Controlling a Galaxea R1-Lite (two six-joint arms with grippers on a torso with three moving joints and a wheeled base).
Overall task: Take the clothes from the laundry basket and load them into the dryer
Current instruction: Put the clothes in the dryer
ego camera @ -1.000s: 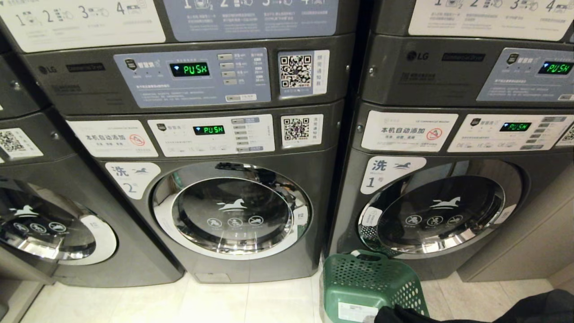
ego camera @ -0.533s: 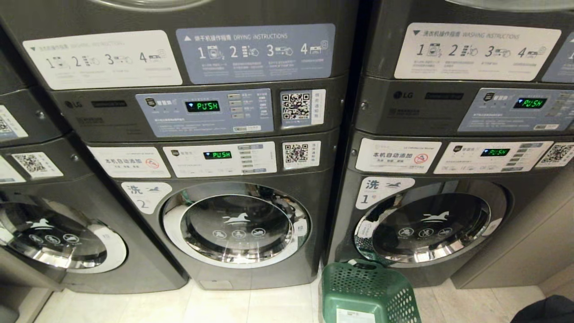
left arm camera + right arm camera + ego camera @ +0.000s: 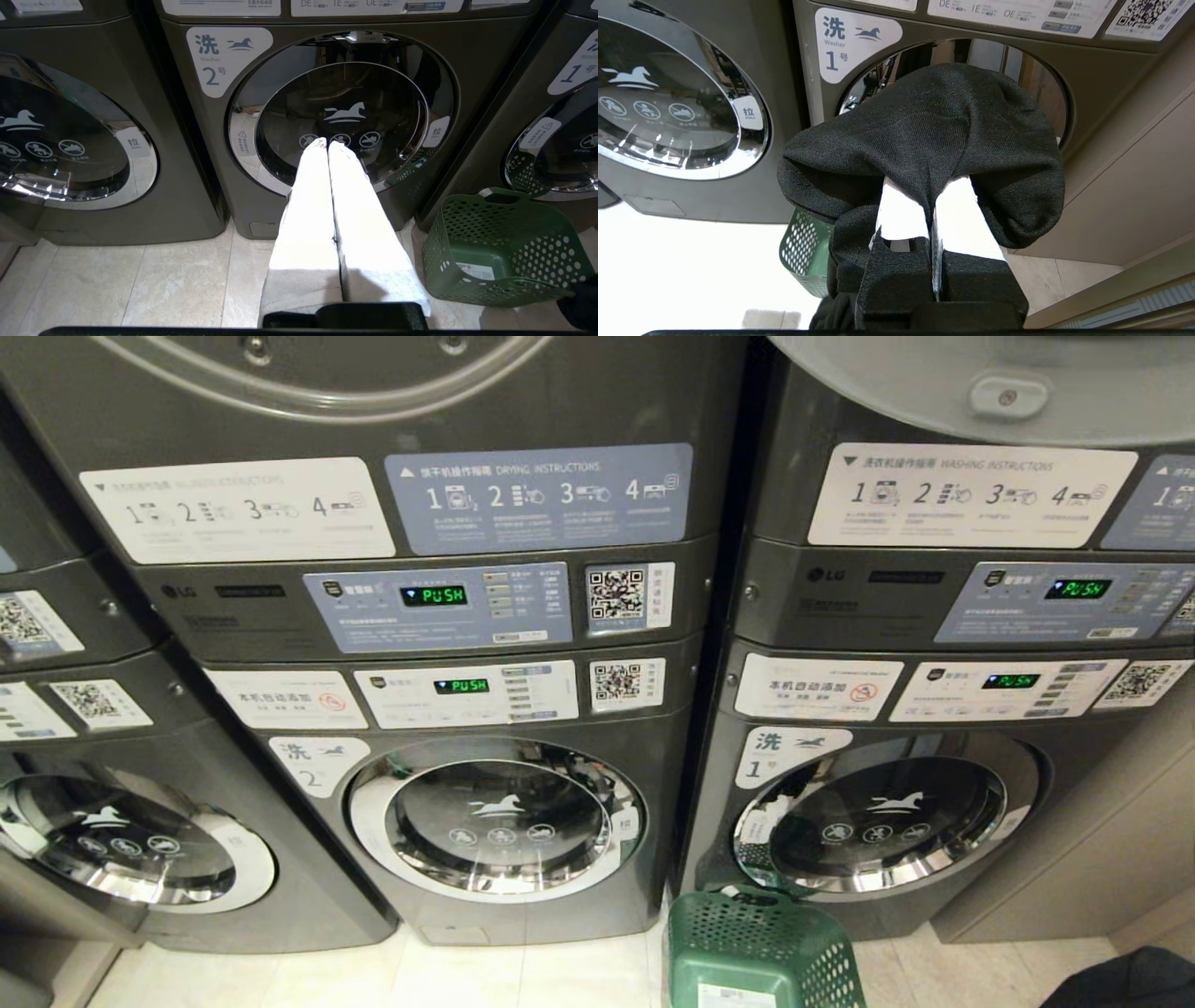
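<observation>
1. The head view has swung upward over the last second: the control panels sit lower in it, and the dryer [image 3: 373,392] doors stacked above the washers now show along its top edge. The machines have not moved; the camera has risen.
2. My reading: the robot is straightening up to bring the upper dryer within reach, so loading comes next.
3. Right gripper [image 3: 931,196]: jaws pressed together, pinching a dark garment [image 3: 924,140] that drapes over both fingers, held in front of washer 1 [image 3: 859,42].
4. Left gripper [image 3: 327,144]: jaws pressed together, holding nothing, pointing at the closed door of washer 2 [image 3: 229,56].
5. The green basket [image 3: 761,943] stands on the floor between the two washers, just in front of them; whether more clothes lie inside cannot be seen.
6. The dryer door nearest the right arm looks open, though only its edge shows.
</observation>
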